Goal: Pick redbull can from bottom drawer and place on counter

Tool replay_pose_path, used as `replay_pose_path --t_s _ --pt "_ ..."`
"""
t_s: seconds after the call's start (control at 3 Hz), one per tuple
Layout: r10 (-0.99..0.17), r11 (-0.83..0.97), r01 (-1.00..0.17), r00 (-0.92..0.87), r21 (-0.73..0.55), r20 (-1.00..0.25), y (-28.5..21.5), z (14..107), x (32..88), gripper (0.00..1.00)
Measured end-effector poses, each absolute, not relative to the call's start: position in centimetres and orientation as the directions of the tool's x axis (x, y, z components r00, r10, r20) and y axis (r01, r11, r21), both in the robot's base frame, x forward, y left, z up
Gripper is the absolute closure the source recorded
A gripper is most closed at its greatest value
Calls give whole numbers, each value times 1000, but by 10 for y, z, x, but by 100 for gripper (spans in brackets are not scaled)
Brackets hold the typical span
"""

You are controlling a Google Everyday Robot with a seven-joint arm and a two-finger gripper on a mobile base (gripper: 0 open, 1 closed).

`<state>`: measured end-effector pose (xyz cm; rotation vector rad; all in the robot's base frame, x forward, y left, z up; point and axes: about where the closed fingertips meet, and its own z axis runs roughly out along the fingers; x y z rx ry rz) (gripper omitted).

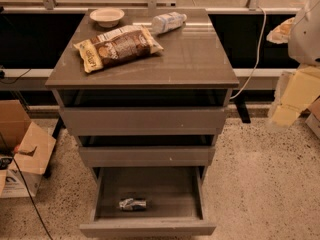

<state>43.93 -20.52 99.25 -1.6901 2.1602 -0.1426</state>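
Since the bottom drawer [147, 229] stands pulled out and the redbull can [132, 204] lies untouched inside, the step in hand looks like the approach, with the pick not yet begun. Can is on its side, long axis left to right, on the drawer floor left of centre and near the front wall, apart from every wall.

The tool [295, 96] seems to be the pale blurred shape at the right edge, above the level of the surface [200, 59] and well apart from the can. It is wide open; nothing seen held.

Next move, as a judgement: bring the tool left and down over the open drawer and descend from above, jaws set across the can's short width. A can lying down may roll, so a centred grip matters.

In the way: the middle drawer [145, 155] and top drawer [142, 120] sit above the far part of the bottom one, so entry has to come from the near side. The drawer's front wall is close to the can.

For the placing, the surface carries a snack bag [117, 46] at left, a bowl [106, 17] far left and a plastic bottle [167, 22] far centre; its near right part looks the likely spot. Cardboard box [22, 154] on the floor at left and cable [252, 59] hanging at right, both away from the path.
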Motion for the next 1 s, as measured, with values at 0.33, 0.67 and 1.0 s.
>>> replay_pose_path --t_s 0.33,0.67,1.0 --pt "-936 224 -929 -121 -294 -330 -169 962 444 0" --pt "-919 192 -943 -75 -272 -387 -141 928 446 0" --pt "-892 183 -948 -49 -260 -449 -113 877 456 0"
